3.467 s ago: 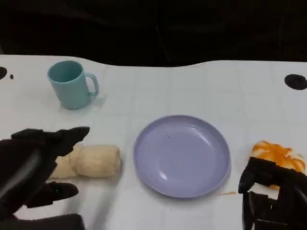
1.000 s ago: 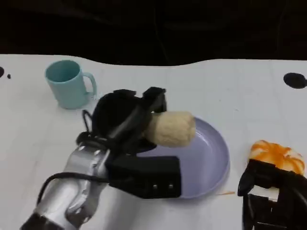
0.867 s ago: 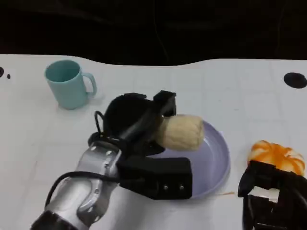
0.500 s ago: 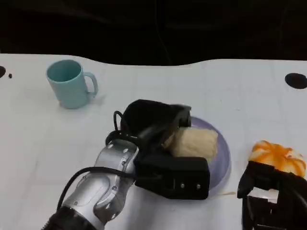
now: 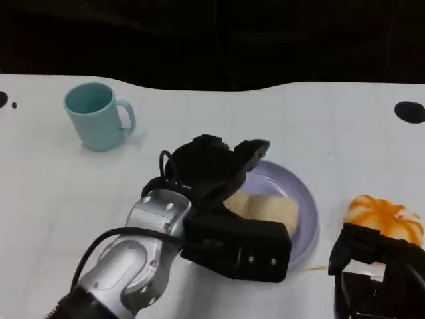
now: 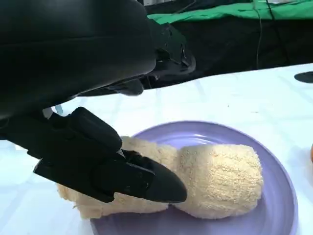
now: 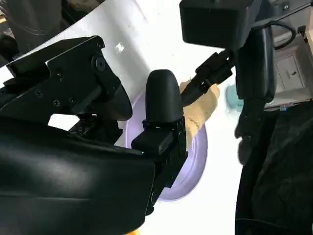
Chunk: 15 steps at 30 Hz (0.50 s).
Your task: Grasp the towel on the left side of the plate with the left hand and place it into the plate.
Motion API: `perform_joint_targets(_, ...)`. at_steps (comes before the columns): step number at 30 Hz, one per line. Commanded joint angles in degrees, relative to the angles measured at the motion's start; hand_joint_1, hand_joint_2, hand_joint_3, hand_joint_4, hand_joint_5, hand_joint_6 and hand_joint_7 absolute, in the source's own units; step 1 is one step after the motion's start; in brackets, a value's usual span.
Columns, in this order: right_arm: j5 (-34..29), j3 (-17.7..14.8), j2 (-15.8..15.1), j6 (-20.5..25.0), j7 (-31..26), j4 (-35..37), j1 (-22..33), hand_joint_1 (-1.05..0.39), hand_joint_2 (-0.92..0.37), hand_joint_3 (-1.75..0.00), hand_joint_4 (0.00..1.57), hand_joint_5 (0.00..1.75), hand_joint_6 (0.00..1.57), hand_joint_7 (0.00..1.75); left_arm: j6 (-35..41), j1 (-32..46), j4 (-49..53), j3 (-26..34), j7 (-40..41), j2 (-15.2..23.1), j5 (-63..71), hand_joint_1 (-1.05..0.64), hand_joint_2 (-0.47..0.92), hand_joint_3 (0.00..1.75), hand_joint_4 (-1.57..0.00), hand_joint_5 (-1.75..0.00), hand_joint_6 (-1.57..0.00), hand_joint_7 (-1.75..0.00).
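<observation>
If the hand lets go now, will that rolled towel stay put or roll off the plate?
The cream rolled terry towel looks soft and sagging, so it likely stays. It lies partly on the purple plate, whose raised rim should check rolling. Probably light; the left hand could drag it.

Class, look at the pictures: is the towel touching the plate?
Touching. The left wrist view shows the towel lying partly on the plate, no gap beneath.

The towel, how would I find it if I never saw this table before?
Look at the white table and find the round purple plate near its middle. The towel lies rolled up on that plate, just under the black fingers of the robot's left hand. It is the only fuzzy, cream-coloured thing; the cup is smooth and blue.
</observation>
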Motion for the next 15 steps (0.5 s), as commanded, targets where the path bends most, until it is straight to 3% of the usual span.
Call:
perform_joint_targets(1, -0.32, -0.08, -0.87, -0.2, 0.0, -0.56, 0.16, 0.02, -0.56, -1.44, 0.86, 1.75, 0.64, 1.75, -0.45, 1.69, -3.04, 1.03, -1.0, 2.39, -0.33, -0.93, 0.92, 0.32, -0.06, -0.3, -0.06, -0.03)
perform_joint_targets(7, -0.63, 0.21, -0.8, 0.38, -0.37, -0.92, 0.09, 0.03, -0.57, -1.43, 0.84, 1.75, 0.62, 1.75, -2.87, 4.9, -9.25, 5.59, -1.7, 4.78, -6.08, -0.84, 0.92, 0.3, -0.09, -0.39, -0.13, -0.06)
perform_joint_targets(10, -0.41, 0.15, -0.48, 0.31, -0.27, -0.92, 0.15, 0.04, -0.58, -1.43, 0.84, 1.75, 0.61, 1.75, -6.88, 6.98, -11.49, 8.87, -0.64, 6.69, -10.88, -0.68, 0.92, 0.3, -0.2, -0.47, -0.23, -0.11)
perform_joint_targets(12, -0.44, 0.17, -0.36, 0.75, -0.57, -1.16, 0.09, 0.04, -0.58, -1.43, 0.84, 1.75, 0.61, 1.75, -10.0, 9.45, -12.58, 11.96, 1.57, 7.41, -14.5, -0.54, 0.92, 0.27, -0.44, -0.59, -0.41, -0.17)
perform_joint_targets(15, -0.5, 0.19, -0.35, 1.08, -0.79, -1.36, -0.02, 0.03, -0.57, -1.43, 0.83, 1.75, 0.62, 1.75, -15.14, 12.26, -12.48, 15.8, 4.66, 7.69, -19.51, -0.43, 0.92, 0.25, -0.62, -0.7, -0.54, -0.2)
